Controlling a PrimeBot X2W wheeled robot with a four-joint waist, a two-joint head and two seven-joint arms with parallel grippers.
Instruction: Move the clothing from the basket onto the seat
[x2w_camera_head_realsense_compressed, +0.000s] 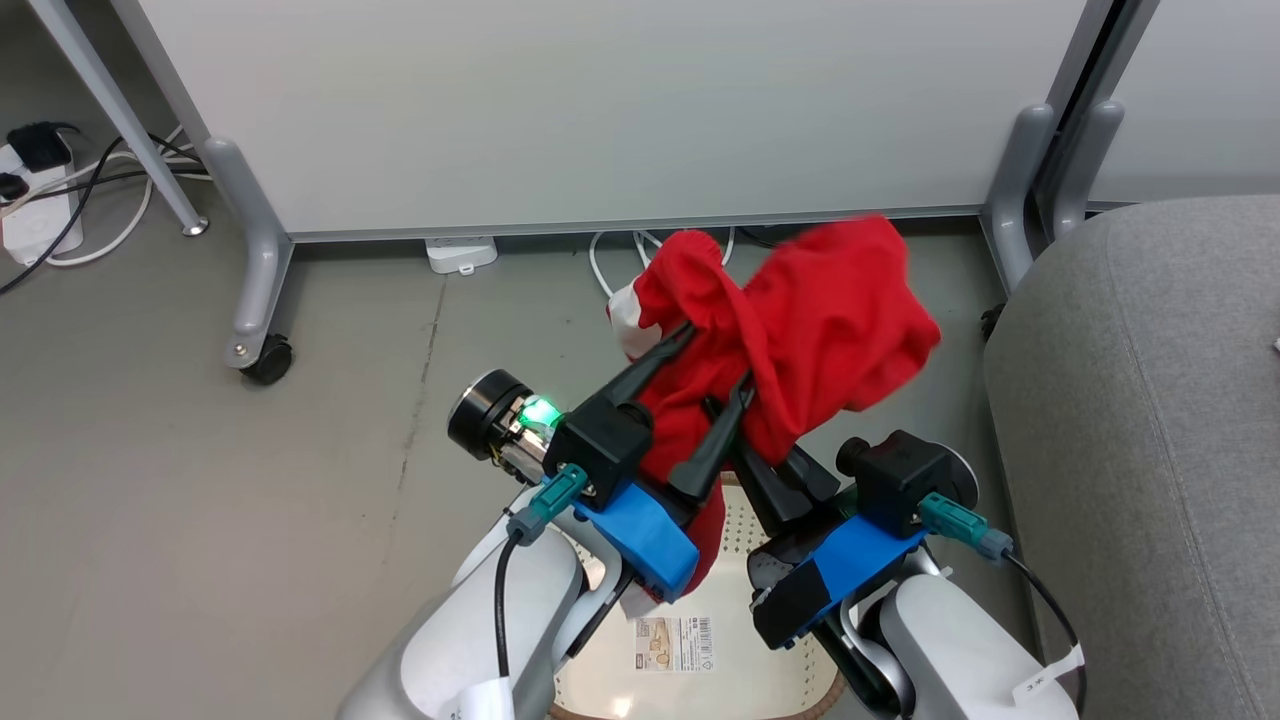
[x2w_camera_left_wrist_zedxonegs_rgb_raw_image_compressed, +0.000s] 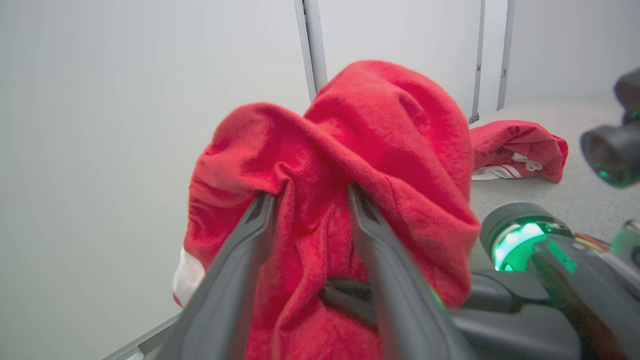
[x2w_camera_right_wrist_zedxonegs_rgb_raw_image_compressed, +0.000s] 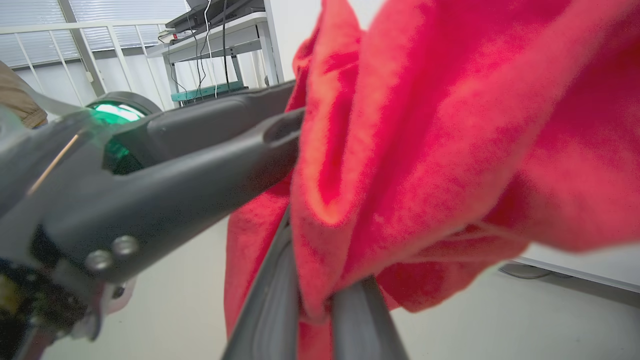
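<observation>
Hanging in the air above the basket, the red clothing is bunched up in a big soft lump. Both arms reach up to it from below.

The left gripper has its two long dark fingers spread apart. The red clothing drapes over their tips and sags down between them. A bit of white edge peeks out on one side of the lump.

The right gripper has its two fingers pressed close together, and they pinch a fold of the red clothing between them. In the right wrist view the cloth spills over the tops of the fingers, so the tips are hidden.

The two grippers cross near each other under the cloth. A green light glows on the left wrist.

The basket sits on the floor right under the arms. You can see its cream wall with little holes and a paper label on its bottom.

The grey seat is on the right side, just beside the basket. The held clothing is not on it. In the left wrist view, another red piece with white stripes lies on the seat.

Behind it all stands a white panel on grey legs, one with a black wheel, and cords lie on the floor.
</observation>
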